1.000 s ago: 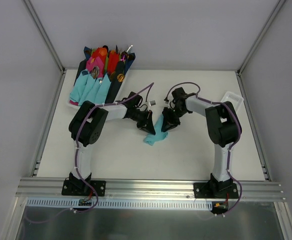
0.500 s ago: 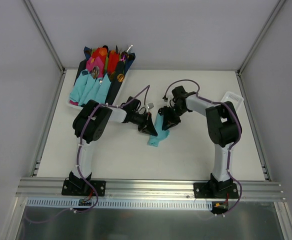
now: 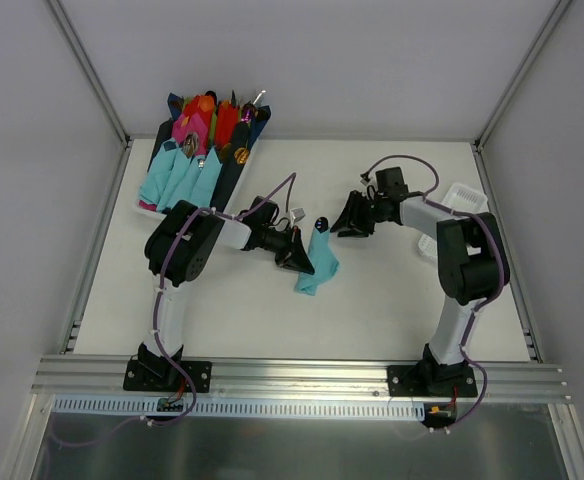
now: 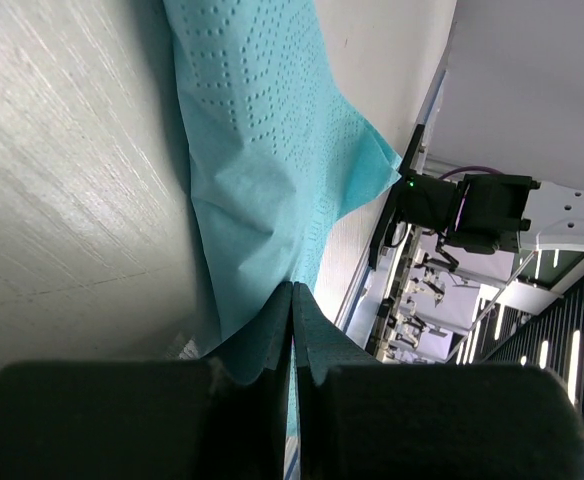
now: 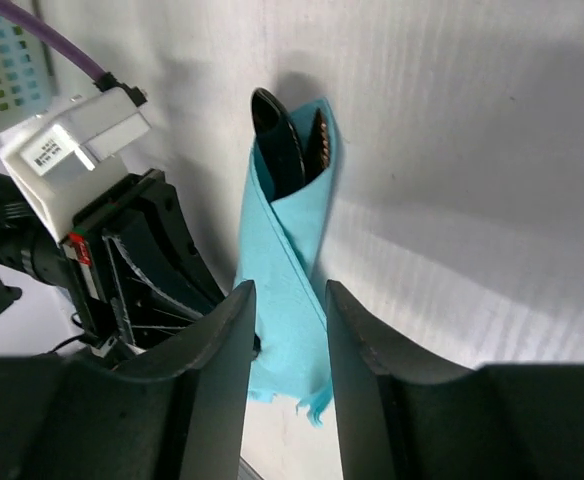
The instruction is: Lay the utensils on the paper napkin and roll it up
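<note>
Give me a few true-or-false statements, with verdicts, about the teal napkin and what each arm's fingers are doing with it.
1. The teal paper napkin is wrapped around the utensils, whose tips stick out of one end. True.
2. The right fingers are clamped on the napkin. False: they stand open and grip nothing.
3. The left fingers are shut on a fold of the napkin. True.
4. The napkin lies in the tray with the other rolls. False: it lies on the white table, between the two arms, and the tray is at the far left corner.
</note>
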